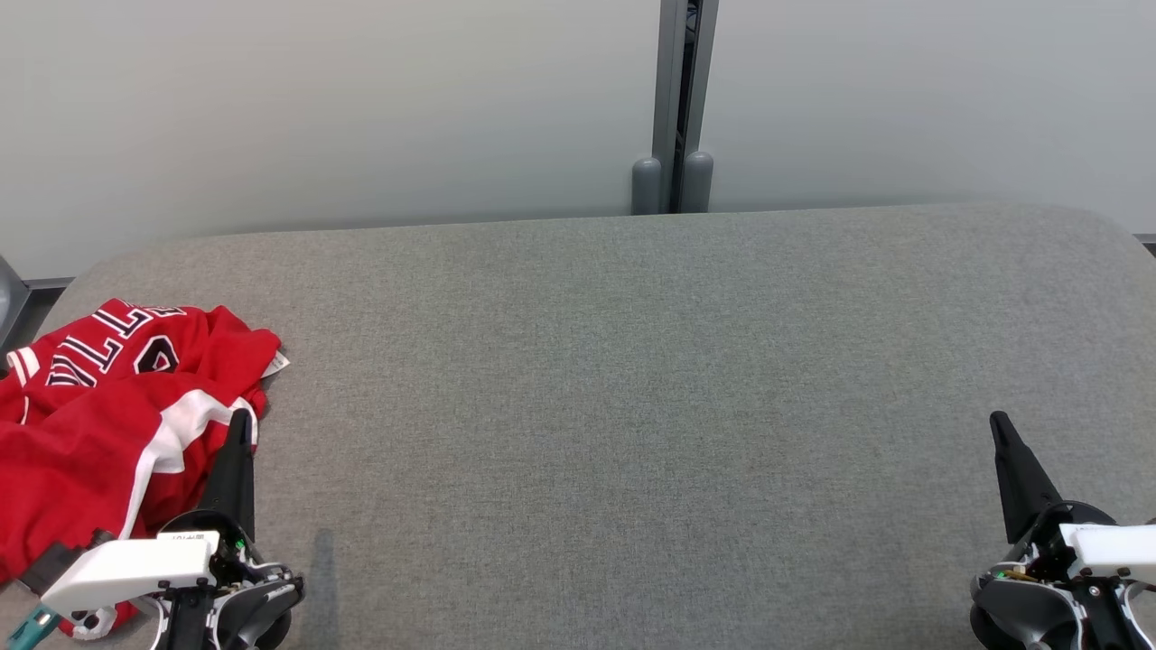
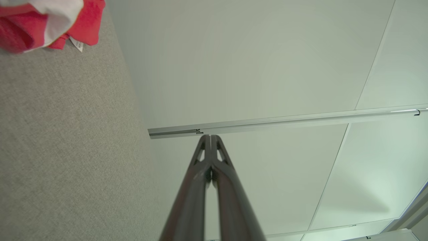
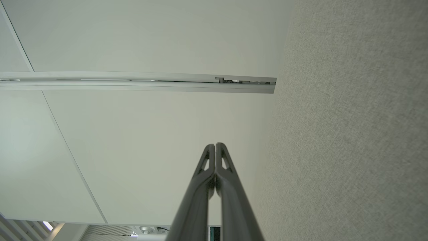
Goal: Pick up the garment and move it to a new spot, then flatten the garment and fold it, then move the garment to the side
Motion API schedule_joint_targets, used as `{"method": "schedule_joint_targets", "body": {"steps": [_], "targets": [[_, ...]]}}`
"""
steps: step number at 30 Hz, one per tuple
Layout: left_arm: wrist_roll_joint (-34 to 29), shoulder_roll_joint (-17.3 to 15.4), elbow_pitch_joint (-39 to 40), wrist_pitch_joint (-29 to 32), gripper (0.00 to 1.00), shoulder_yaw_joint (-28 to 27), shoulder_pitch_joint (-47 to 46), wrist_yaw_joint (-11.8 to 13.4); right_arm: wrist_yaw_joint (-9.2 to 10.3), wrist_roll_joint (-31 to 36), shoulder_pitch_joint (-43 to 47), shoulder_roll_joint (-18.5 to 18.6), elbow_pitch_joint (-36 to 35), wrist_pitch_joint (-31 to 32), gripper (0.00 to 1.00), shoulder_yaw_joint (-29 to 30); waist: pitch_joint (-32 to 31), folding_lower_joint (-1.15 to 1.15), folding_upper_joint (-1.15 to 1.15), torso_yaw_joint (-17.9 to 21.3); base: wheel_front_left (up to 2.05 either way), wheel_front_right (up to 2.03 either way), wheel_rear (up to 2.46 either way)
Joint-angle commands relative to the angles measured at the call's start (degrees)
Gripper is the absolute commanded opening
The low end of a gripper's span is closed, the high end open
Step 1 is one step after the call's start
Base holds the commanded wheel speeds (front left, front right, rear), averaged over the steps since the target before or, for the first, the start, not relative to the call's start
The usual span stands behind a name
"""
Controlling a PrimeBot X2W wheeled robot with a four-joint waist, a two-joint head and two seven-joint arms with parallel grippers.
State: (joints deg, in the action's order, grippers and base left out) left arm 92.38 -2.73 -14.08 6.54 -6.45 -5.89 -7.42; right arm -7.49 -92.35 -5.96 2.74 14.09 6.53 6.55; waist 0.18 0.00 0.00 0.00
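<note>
The garment (image 1: 90, 424) is lying bunched just left of the left gripper (image 1: 240, 424); it and the right gripper (image 1: 999, 426) are sitting clenched, empty.

Black-and-white arm ends
On the left gripper (image 1: 240, 421) and right gripper (image 1: 999, 422): long tapering black fingers with triangular cut-outs near the tips; behind each, a white housing, grey-black joint, small green light.
</note>
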Motion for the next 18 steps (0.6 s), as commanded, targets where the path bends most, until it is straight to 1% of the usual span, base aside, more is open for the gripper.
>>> {"method": "schedule_joint_targets", "body": {"steps": [1,18], "targets": [[0.1,-0.3,0.0,0.1,0.00,-0.2,-0.8,-0.2,0.00,-0.1,-0.5,0.2,-0.2,0.2,0.00,0.0,0.0,0.00,0.00,0.0,0.00,0.00,0.00],[0.1,-0.3,0.0,0.1,0.00,-0.2,-0.8,-0.2,0.00,-0.1,-0.5,0.2,-0.2,0.2,0.00,0.0,0.0,0.00,0.00,0.0,0.00,0.00,0.00]]}}
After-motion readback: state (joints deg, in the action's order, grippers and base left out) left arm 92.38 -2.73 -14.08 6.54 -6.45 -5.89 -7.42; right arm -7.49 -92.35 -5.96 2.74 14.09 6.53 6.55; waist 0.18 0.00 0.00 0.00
